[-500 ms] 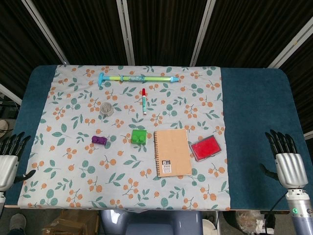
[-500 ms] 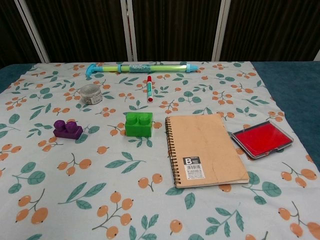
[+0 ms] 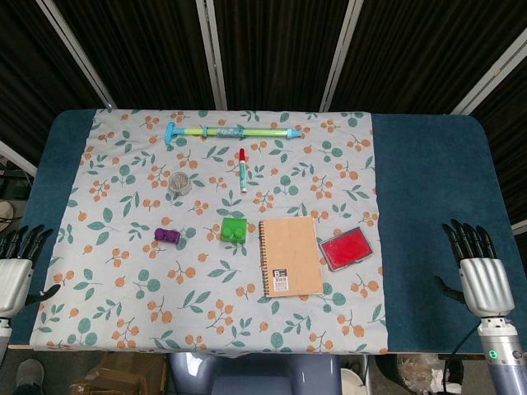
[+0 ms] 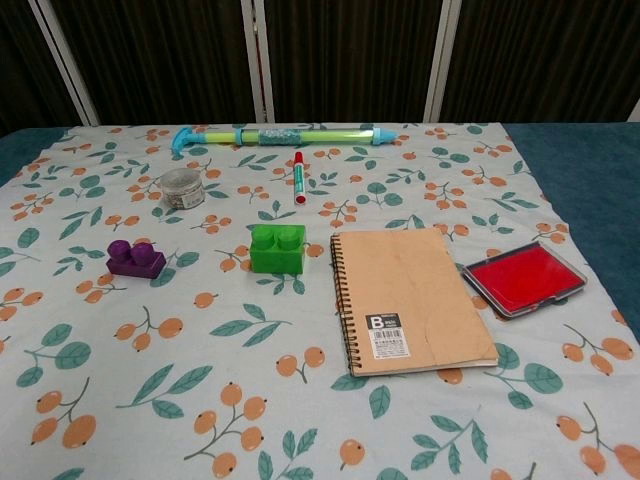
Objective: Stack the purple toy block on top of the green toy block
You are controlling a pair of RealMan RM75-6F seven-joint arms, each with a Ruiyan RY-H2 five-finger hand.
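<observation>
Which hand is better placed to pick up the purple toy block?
Left, probably. The purple toy block lies left of the green toy block, nearer the open left hand; the right hand waits beyond the cloth's right side.

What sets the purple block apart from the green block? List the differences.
The purple block is low and flat, while the green block is taller and bulkier. The purple block lies nearer the table's left edge, whereas the green block sits just left of the notebook. Both have two studs on top and rest untouched on the floral cloth.
</observation>
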